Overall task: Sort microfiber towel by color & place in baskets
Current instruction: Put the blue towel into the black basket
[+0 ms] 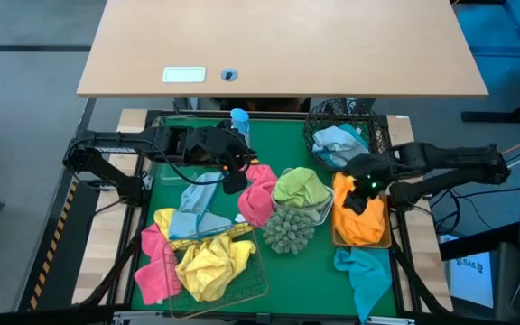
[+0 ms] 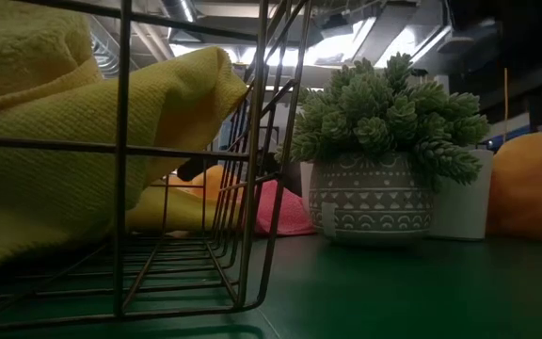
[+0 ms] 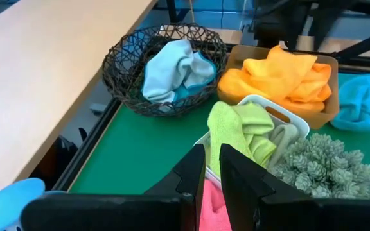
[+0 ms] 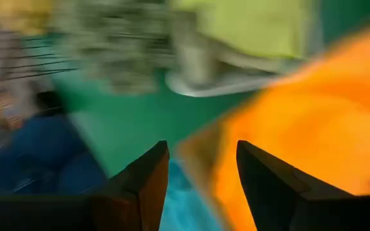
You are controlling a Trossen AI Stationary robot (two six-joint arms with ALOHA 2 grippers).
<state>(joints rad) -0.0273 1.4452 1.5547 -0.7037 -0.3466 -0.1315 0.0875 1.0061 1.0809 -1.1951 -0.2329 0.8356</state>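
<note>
**Kid:** What is the biggest thing here?

**Friend:** The green table (image 1: 165, 171). After that comes the square gold wire basket (image 1: 253, 287), near the front left corner. A soft, bumpy yellow towel (image 1: 210, 264) lies in it, and you can see it through the thin bars.

**Kid:** And the other baskets?

**Friend:** The tan rectangular tray (image 1: 336, 236) sits by the right edge, full of fluffy orange towels (image 1: 361, 221). The round black wire-mesh basket (image 1: 319, 117) is at the back right corner with a light blue towel (image 1: 339, 140) inside. The white rectangular tray (image 1: 323, 212) is in the middle and holds a green towel (image 1: 301, 185).

**Kid:** What gets in the way?

**Friend:** A spiky green plant (image 1: 287, 230) stands just in front of the white tray. A blue spray bottle (image 1: 239, 119) is at the back edge. Loose towels lie about: a teal one (image 1: 364, 271) by the front right corner, and a pink one (image 1: 156, 262) by the gold basket.

**Kid:** And the claws?

**Friend:** The left gripper (image 3: 212, 157) is near the middle, nearly closed, high above another pink towel (image 1: 258, 197). The right gripper (image 4: 202, 146) hangs over the orange towels, its fingers spread apart, grasping nothing.
</note>
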